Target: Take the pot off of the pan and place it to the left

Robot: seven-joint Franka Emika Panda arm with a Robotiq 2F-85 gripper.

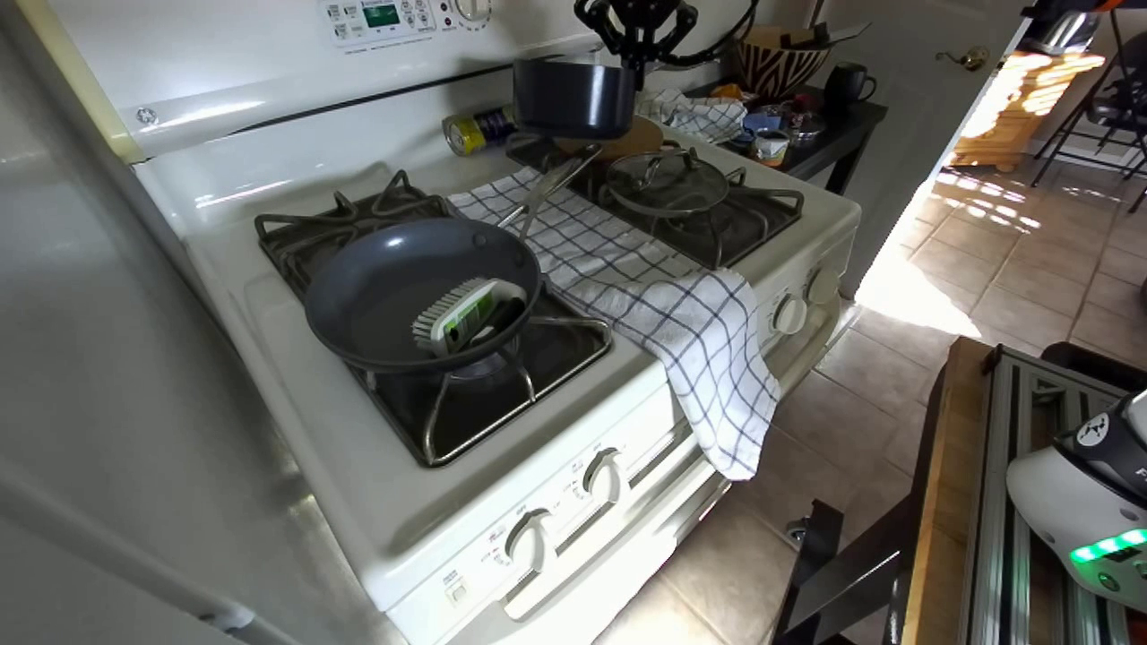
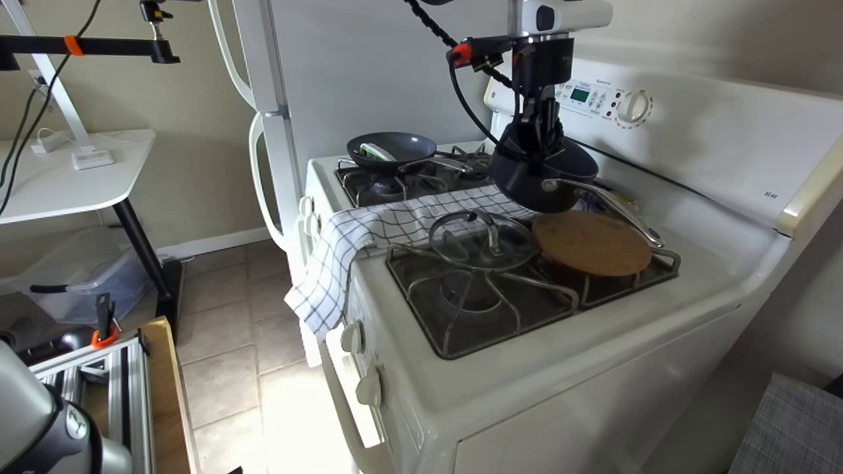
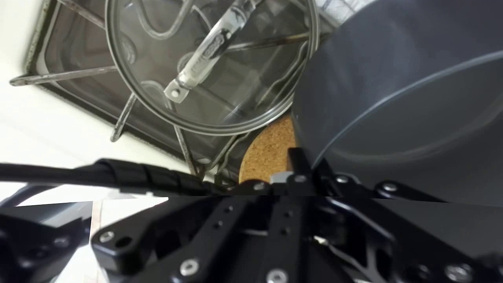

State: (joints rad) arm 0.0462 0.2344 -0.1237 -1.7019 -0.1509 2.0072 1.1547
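Beside a tall grey refrigerator (image 2: pixel 382 79), saw a white enamel gas stove (image 2: pixel 500 368) with a white checked cloth (image 2: pixel 408 220) draped over its front edge. Over its rear, in both exterior views, found a deep, straight-sided, dark blue-grey round metal pot (image 1: pixel 573 100) in a black two-fingered gripper (image 3: pixel 312 163). From the wrist view, made out fingers (image 3: pixel 299 162) pinching the pot's wall at the rim. Saw the long metal handle (image 2: pixel 619 205) slanting across the edge of a flat round brown cork mat (image 2: pixel 589 243); could not tell contact from gap under the base. Well apart, on a metal grate (image 1: pixel 569 320) nearest the refrigerator, found a wide, shallow, round dark grey frying pan (image 1: pixel 385 255) with a white-bristled scrub brush (image 1: pixel 466 313) inside. Near the pot, beside the mat, saw a round clear glass lid (image 3: pixel 239 84) lying on another grate (image 3: pixel 67 74).
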